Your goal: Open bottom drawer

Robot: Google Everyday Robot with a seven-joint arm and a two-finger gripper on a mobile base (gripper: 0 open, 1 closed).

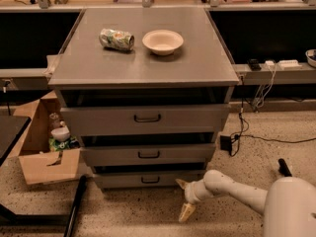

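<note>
Reaching for the bottom drawer [123, 180], handle not yet gripped.
The gripper [183, 198] hangs low above the floor, just right of the drawer's front, its fingers [186, 212] spread apart and empty. The drawer, lowest of three, looks closed. I'd say the gripper must shift left, straddle the dark handle [150, 179], clamp, then pull.

no legible text or labels anywhere

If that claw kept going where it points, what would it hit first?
Likely the floor: the open gripper points mostly down at it, just before the bottom drawer. Depth is unclear.
</note>
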